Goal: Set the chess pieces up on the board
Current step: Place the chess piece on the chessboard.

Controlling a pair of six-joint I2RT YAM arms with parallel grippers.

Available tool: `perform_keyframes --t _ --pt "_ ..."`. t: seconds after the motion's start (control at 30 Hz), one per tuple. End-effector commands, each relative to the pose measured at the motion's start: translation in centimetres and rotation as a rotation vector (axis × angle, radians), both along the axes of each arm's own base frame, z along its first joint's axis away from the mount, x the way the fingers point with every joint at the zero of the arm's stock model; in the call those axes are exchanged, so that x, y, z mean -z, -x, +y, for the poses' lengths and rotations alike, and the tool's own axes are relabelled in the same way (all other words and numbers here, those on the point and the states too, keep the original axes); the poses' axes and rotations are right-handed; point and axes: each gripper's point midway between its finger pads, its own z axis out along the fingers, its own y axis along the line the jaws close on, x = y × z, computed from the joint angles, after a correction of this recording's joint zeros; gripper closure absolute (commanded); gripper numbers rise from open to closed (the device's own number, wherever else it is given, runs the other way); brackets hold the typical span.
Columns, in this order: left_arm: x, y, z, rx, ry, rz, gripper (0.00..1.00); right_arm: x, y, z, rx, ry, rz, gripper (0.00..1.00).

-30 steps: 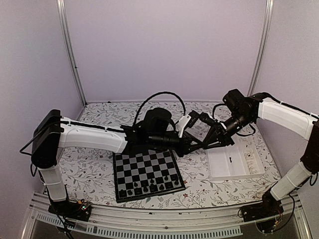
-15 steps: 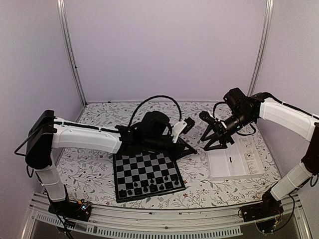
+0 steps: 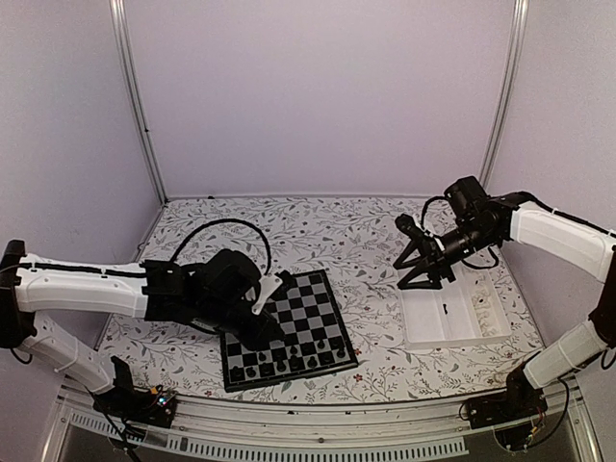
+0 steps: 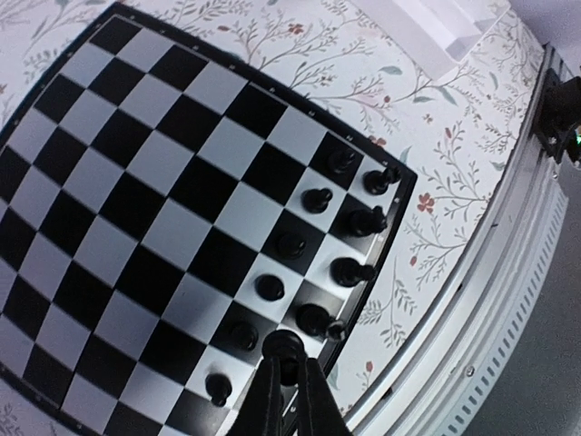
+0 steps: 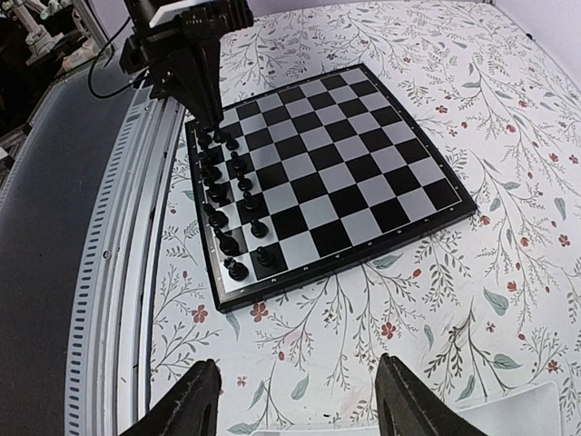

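The board (image 3: 306,318) lies near the table's front, left of centre. Several black chess pieces (image 3: 289,362) stand in its two nearest rows, shown close in the left wrist view (image 4: 349,218) and along the board's left edge in the right wrist view (image 5: 222,195). My left gripper (image 3: 269,334) hovers over the board's near-left part. It is shut on a black chess piece (image 4: 283,347), whose round head sticks out past the fingertips (image 4: 268,386). My right gripper (image 3: 423,273) hangs open and empty above the tablecloth between board and tray, its fingers (image 5: 195,400) wide apart.
A white compartmented tray (image 3: 481,332) sits right of the board with one small dark piece (image 3: 446,308) in it. The table's metal front rail (image 4: 508,300) runs just past the board's near edge. Flowered cloth covers the table.
The two grippers were together between the board and the tray. The right gripper opened and stayed almost in place. The left arm swung forward and left, carrying the black piece over the board's near rows.
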Motion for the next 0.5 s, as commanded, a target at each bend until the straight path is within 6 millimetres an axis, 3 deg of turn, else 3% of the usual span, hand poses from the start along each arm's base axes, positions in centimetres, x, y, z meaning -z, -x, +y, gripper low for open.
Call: perform_keyframes --t 0.0,0.23,0.27,0.3,0.47 --pt "0.9 0.9 4.6 -0.144 -0.104 0.037 0.94 1.2 -0.9 0.3 0.023 -0.006 0.008 0.38" --pt "3.1 2.7 8.0 -0.217 -0.205 0.135 0.94 2.3 -1.0 0.1 0.033 0.015 0.023 0.36" --pt "3.4 2.9 8.3 -0.220 -0.212 0.141 0.94 2.4 -1.0 0.1 0.035 0.018 0.025 0.16" --pt "3.5 3.0 8.5 -0.225 -0.215 0.147 0.94 2.5 -1.0 0.1 0.035 0.019 0.025 0.03" --pt "4.2 3.3 8.7 -0.224 -0.221 0.162 0.94 2.8 -1.0 0.0 0.039 0.028 0.030 0.01"
